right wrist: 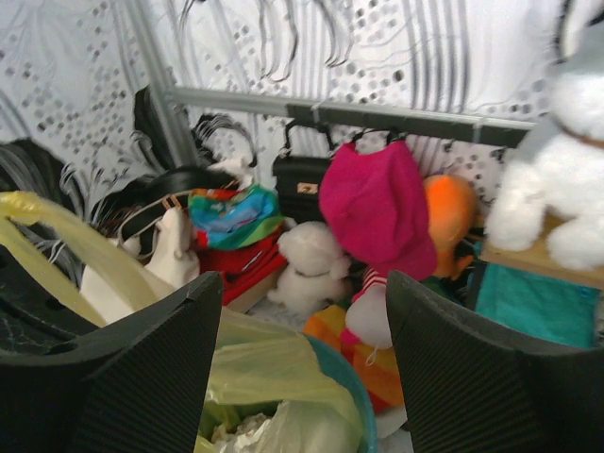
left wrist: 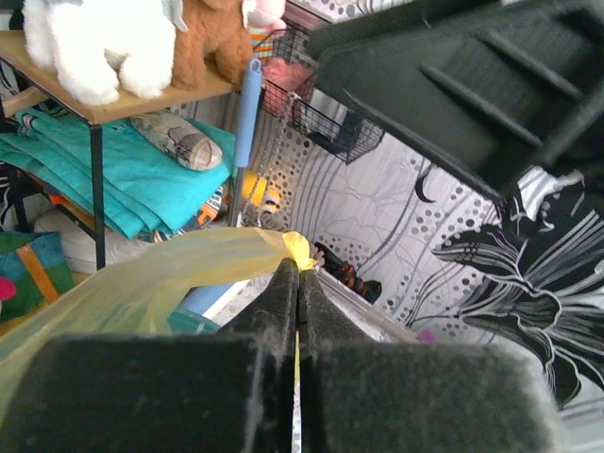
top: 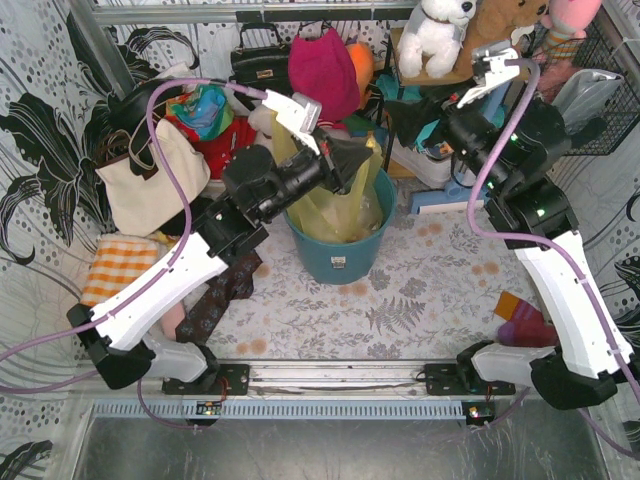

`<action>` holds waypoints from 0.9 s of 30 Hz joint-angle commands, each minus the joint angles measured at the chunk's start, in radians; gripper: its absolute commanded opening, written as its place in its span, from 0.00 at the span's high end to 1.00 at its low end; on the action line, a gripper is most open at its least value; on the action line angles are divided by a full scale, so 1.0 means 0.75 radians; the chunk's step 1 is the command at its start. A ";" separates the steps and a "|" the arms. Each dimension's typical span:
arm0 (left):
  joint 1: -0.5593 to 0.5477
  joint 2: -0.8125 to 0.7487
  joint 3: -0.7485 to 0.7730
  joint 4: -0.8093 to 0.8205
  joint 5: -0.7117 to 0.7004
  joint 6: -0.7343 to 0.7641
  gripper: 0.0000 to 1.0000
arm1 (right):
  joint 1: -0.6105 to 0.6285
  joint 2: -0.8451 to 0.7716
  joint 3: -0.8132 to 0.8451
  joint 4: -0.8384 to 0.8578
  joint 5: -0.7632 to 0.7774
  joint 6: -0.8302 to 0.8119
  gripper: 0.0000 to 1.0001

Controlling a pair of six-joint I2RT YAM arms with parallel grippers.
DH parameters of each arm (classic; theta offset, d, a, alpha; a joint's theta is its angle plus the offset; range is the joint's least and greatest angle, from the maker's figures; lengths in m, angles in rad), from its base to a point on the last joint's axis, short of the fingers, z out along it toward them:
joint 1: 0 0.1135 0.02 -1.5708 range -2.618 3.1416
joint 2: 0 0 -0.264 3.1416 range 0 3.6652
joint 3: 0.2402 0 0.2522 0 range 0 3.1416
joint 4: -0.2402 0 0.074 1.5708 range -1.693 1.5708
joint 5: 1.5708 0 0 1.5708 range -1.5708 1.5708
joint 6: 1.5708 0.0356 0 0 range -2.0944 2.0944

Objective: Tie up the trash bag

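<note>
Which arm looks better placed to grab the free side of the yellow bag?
The right: the right fingers hang open at the trash bag, while the left fingers are shut on its pulled-up edge.

The left arm rises from its base at the near left and reaches forward and to the right. The left gripper has its fingers pressed flat together, with a fold of the trash bag pinched between them. The right arm climbs steeply, bends at the elbow and points leftward. The right gripper holds its fingers wide apart, grasping nothing.
</note>
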 commanded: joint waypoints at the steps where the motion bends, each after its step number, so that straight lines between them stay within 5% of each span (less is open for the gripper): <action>1: -0.036 -0.110 -0.170 0.268 0.117 0.044 1.00 | 0.002 0.053 0.125 -0.004 -0.246 0.009 0.30; 15: -0.088 -0.415 -0.773 0.804 0.212 0.092 1.00 | 0.034 0.258 0.190 0.213 -0.945 0.142 0.27; 27: -0.088 -0.418 -0.800 0.838 0.253 0.073 1.00 | 0.246 0.455 0.427 0.032 -0.755 0.004 0.18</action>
